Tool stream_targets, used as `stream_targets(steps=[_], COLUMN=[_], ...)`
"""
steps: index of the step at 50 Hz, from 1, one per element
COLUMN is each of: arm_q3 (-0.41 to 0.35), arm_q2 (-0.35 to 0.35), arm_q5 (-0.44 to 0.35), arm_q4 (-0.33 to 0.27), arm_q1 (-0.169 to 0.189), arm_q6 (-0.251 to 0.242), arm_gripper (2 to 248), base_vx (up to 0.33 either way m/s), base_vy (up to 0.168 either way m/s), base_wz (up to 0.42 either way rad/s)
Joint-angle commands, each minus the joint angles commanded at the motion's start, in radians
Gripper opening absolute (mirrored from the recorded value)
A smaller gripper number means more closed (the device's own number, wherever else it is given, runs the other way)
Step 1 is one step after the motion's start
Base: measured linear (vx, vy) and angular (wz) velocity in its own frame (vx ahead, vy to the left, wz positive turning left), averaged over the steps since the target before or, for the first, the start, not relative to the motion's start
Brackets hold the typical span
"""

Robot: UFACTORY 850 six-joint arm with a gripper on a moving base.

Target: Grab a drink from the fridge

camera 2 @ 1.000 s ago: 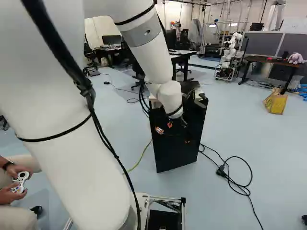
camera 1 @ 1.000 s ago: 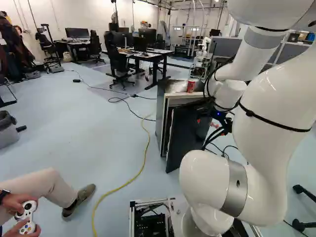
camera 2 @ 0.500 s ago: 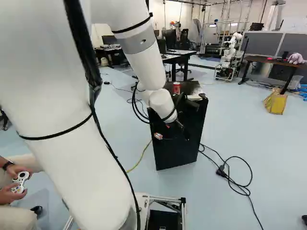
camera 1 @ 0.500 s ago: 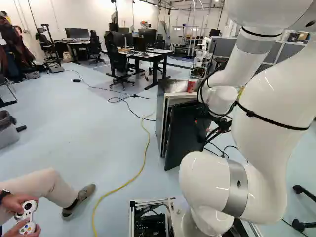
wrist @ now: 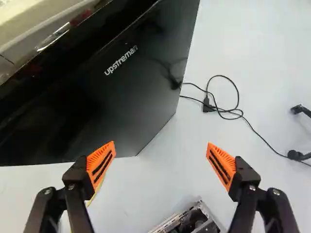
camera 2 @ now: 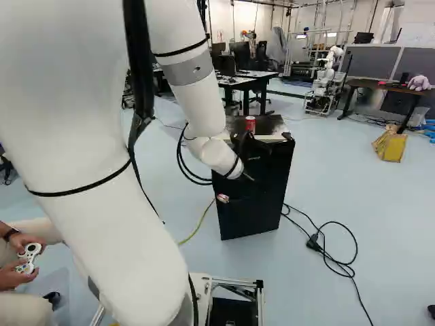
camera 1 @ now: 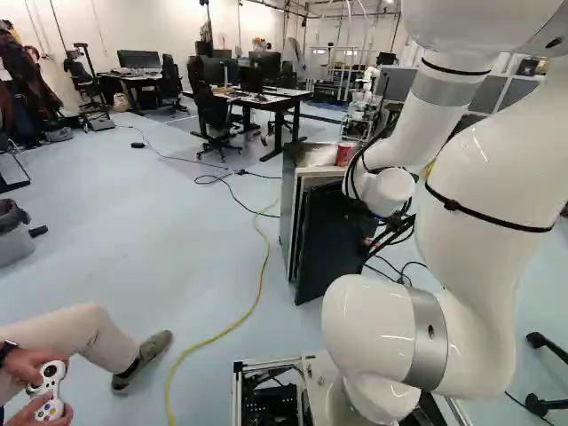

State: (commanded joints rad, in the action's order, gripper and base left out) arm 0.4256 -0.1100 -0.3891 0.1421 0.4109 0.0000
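Wrist view shows the end effector (wrist: 161,142) released, its orange-padded fingers wide apart and holding nothing, near the front of the fridge (camera 1: 287,213). The door (camera 1: 330,253) looks slightly ajar, so opening seems only partly done. A red can (camera 2: 250,124) stands on the fridge's top; whether drinks sit inside cannot be told. Reaching, grasping and removing one all remain
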Motion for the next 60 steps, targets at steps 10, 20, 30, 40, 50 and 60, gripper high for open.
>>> stream_targets(steps=[10, 20, 30, 40, 50, 60], arm_q3=[-0.028, -0.038, -0.028, -0.019, -0.017, -0.006], arm_q2=[-0.005, -0.024, -0.061, -0.089, -0.094, -0.104], arm_q5=[-0.105, -0.21, -0.309, -0.335, -0.337, -0.337], arm_q4=[-0.026, -0.058, -0.091, -0.1, -0.101, -0.101], arm_q1=[-0.021, -0.032, -0.033, -0.033, -0.034, -0.039], arm_q6=[0.0, 0.0, 0.0, 0.0, 0.0, 0.0], arm_gripper=[247, 247, 247, 247, 247, 247], base_vx=[0.0, 0.0, 0.0, 0.0, 0.0, 0.0], base_vy=[0.0, 0.0, 0.0, 0.0, 0.0, 0.0], base_wz=[0.0, 0.0, 0.0, 0.0, 0.0, 0.0])
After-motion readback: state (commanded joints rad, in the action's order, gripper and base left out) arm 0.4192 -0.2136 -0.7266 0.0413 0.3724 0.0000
